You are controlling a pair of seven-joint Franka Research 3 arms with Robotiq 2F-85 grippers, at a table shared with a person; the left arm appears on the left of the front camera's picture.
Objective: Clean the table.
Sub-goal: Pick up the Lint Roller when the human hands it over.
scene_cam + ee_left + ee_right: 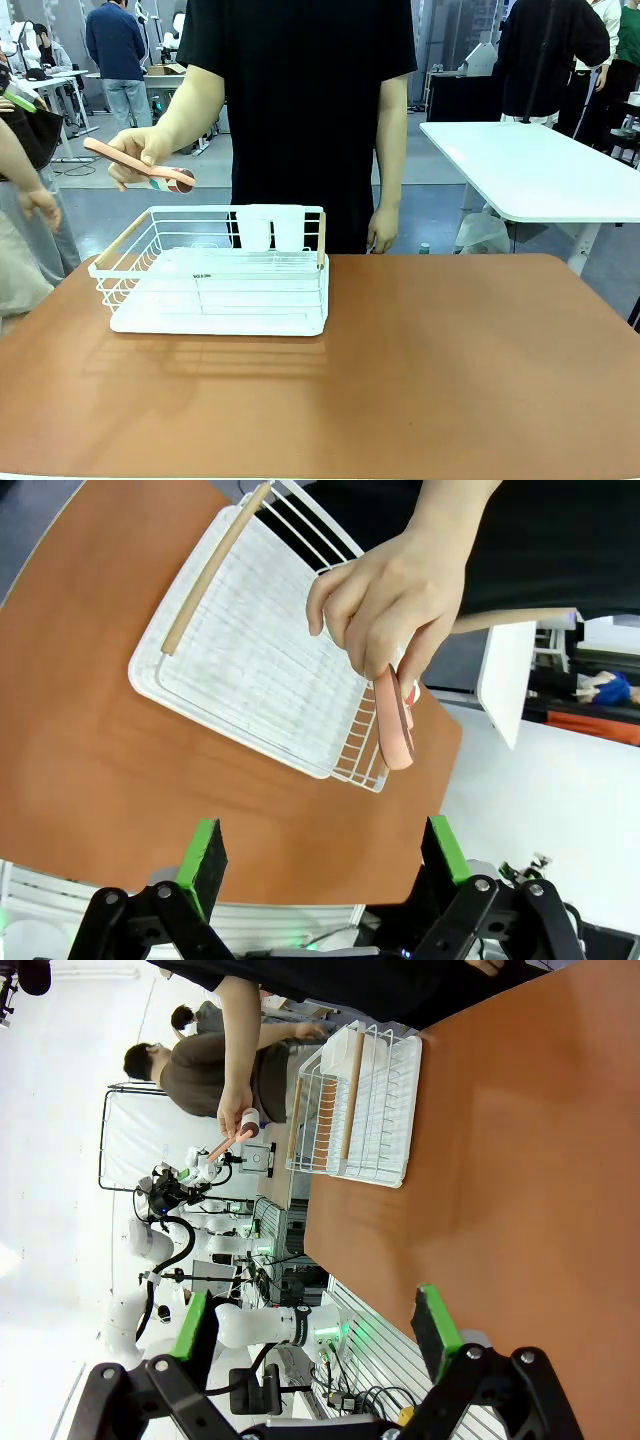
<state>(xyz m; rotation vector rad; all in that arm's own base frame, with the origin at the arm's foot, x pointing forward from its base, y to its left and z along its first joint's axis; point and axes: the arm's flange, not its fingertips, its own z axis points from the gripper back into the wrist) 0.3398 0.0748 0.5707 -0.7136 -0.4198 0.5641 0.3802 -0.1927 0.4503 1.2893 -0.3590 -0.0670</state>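
The reddish-brown table [420, 370] is bare apart from a white wire rack [215, 290] on its left half. A person in a black shirt stands at the far side. One hand [140, 150] holds a long pink utensil [135, 163] in the air above the rack's left far corner. My left gripper [325, 865] hangs open high above the table [90, 750], looking down on the rack [250, 660] and the held utensil [393, 725]. My right gripper [312, 1325] is open too, well off from the rack [360, 1110], with nothing between its fingers.
A white holder [270, 228] hangs on the rack's far side. A white-topped table [530, 165] stands behind at the right. Another person's arm [30, 200] shows at the left edge. The table's right half and front are free room.
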